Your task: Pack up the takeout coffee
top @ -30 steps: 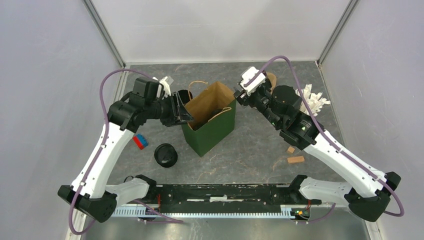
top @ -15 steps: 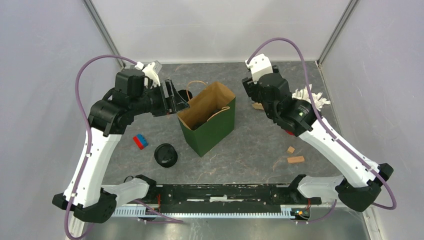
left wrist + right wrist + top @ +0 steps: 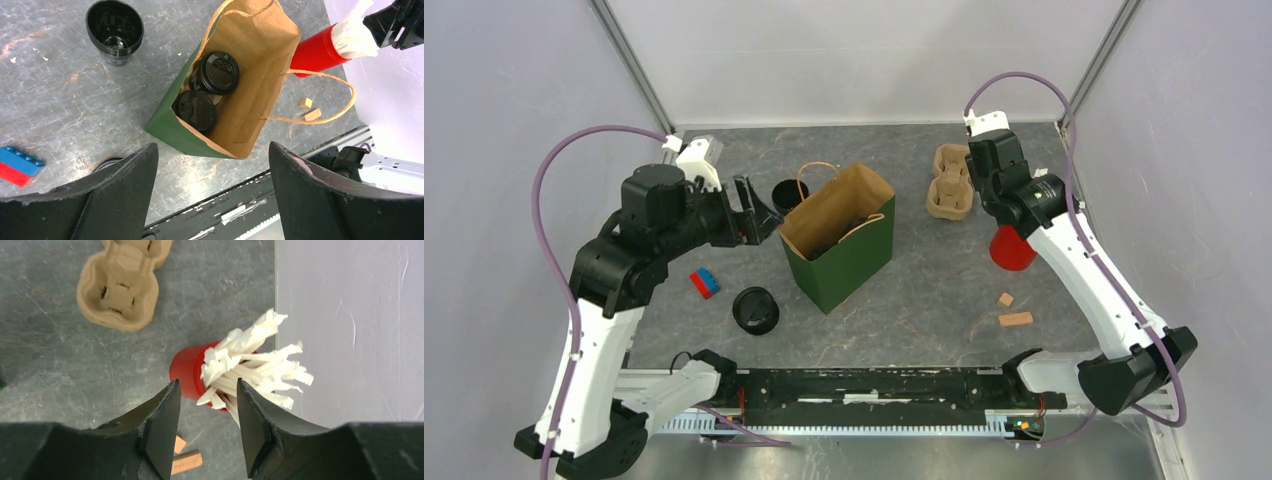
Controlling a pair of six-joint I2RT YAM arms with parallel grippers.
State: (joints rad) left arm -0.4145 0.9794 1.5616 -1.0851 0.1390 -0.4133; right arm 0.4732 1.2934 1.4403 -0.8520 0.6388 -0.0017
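While both arms hang over the desk (image 3: 924,290), I count 3 lidded coffee cups (image 3: 218,72): 2 side by side at the bottom of the 1 green paper bag (image 3: 844,270), and a third lidded cup (image 3: 755,310) upright on the desk, left of the bag. Also 1 open black cup (image 3: 788,190) w/o lid behind the bag's left corner, 1 pulp carrier (image 3: 950,182), 1 red cup (image 3: 187,372) stuffed w/ white packets (image 3: 250,360), 2 bricks (image 3: 705,283) (red + blue) and 2 wood blocks (image 3: 1015,319). My left gripper (image 3: 212,146) is spread wide w/ nothing in it, just left of the bag's mouth; the 2 bagged cups lie below it. My right gripper (image 3: 207,385) shows a moderate gap and hangs over the red cup, well apart from the bag; can't tell if it touches the packets. Vs 1 s ago: left gripper has backed off leftward from the bag rim and opened wider. Right arm has swung from the bag toward the right wall, uncovering the carrier. Bag, third lidded cup and bricks unmoved.
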